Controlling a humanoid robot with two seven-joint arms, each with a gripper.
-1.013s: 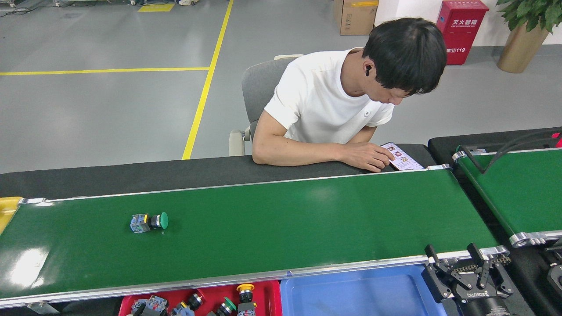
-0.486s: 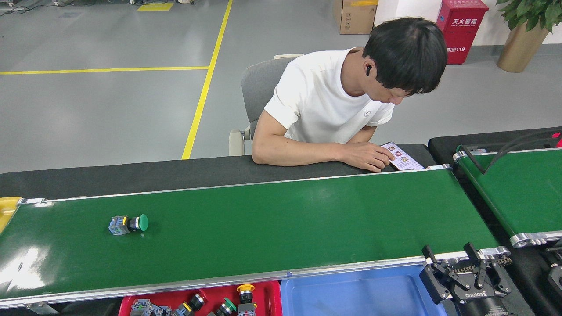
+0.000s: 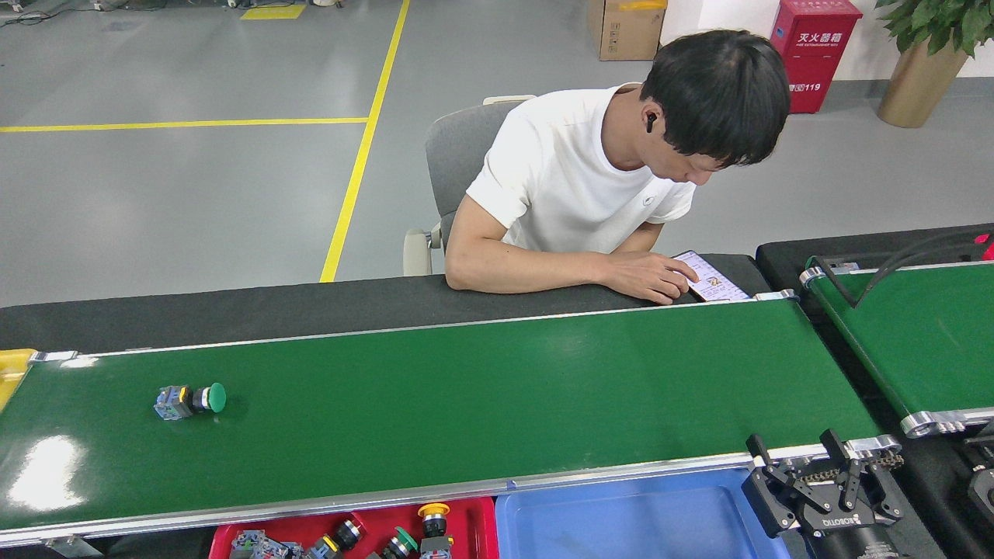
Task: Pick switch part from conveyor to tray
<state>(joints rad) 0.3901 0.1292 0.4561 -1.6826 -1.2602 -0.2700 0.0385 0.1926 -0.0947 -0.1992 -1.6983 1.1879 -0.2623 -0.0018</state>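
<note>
A person (image 3: 590,186) sits beyond your conveyor (image 3: 466,388); switch (image 3: 190,400) far left, tray (image 3: 474,524) cut off, right gripper (image 3: 804,477) open.

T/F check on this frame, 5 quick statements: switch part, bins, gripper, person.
1. One green-capped switch part lies on its side on the conveyor. True.
2. The red tray is empty. False: it already holds several switch parts.
3. The right gripper is shut on a switch part. False: its fingers are apart and hold nothing.
4. The blue bin sits right of the red tray. True.
5. The person's hand rests on the belt. False: it is at a phone beyond the far rail.
</note>
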